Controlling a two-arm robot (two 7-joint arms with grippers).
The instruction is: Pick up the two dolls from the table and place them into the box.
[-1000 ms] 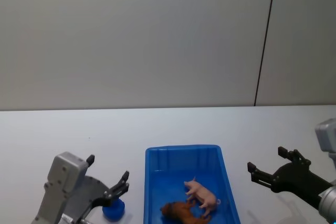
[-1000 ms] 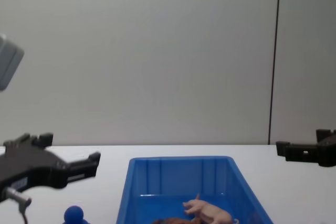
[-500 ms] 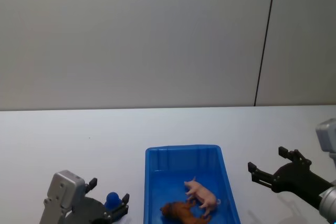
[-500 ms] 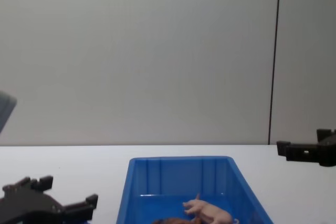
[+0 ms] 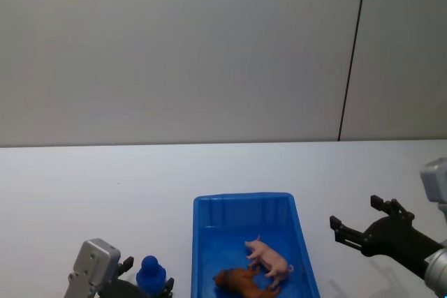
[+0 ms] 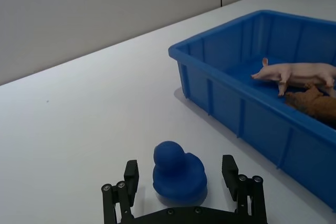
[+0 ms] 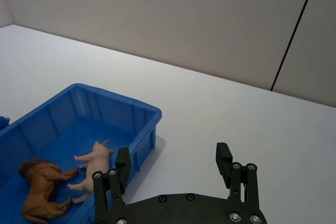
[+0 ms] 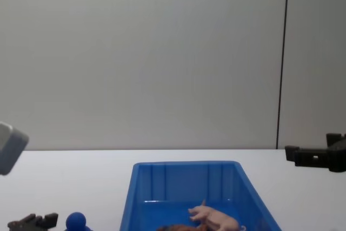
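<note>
Both dolls lie inside the blue box: the pale pink pig in the middle and the reddish-brown animal beside it at the near end. They show again in the right wrist view as pig and brown animal. My left gripper is low at the table's near left, open, its fingers either side of a blue ball-topped toy without touching it. To the right of the box, my right gripper hovers open and holds nothing.
The white table stretches bare behind and to both sides of the box. A grey wall with a dark vertical seam stands behind it. The blue toy sits a short way left of the box's wall.
My left gripper has dropped lower, ending astride the blue toy. The right gripper and both dolls have stayed put.
</note>
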